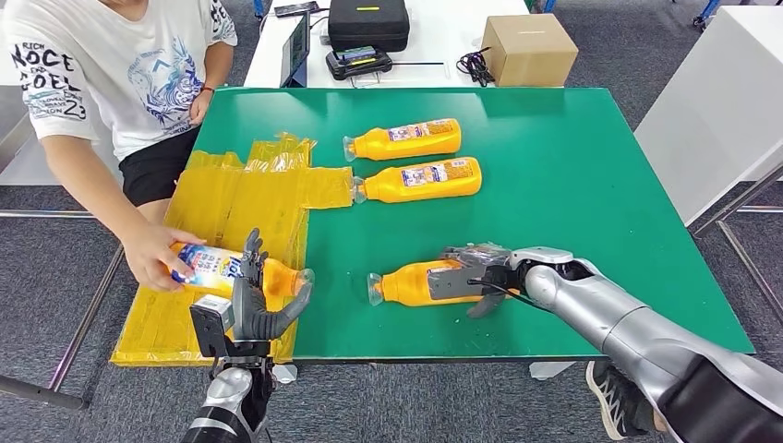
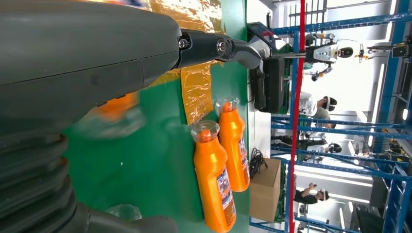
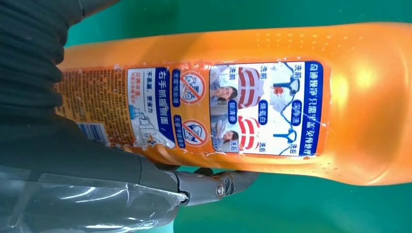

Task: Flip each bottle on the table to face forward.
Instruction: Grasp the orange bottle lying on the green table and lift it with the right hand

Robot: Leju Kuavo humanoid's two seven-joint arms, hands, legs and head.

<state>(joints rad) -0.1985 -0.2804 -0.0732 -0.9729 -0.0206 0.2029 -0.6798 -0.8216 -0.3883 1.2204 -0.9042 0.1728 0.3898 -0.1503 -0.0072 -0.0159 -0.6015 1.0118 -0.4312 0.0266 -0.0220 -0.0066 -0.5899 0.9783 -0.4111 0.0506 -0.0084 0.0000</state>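
The right robot hand (image 1: 475, 275) grips the near bottle (image 1: 411, 283) lying on the green desk (image 1: 591, 203) (back label showing at the wrist). The left robot hand (image 1: 258, 309), fingers spread, hovers beside a bottle (image 1: 222, 268) a person's hand (image 1: 152, 257) holds. Two more bottles (image 1: 415, 180) lie beyond the near bottle.

We see four orange bottles, three lying on their sides with clear caps pointing left. The far bottle (image 1: 403, 139) and the second bottle (image 1: 420, 180) lie parallel mid-table, labels up. The near bottle (image 1: 420, 282) lies by the near edge. The left bottle (image 1: 231, 269) is held in a person's hand over the table's left edge.
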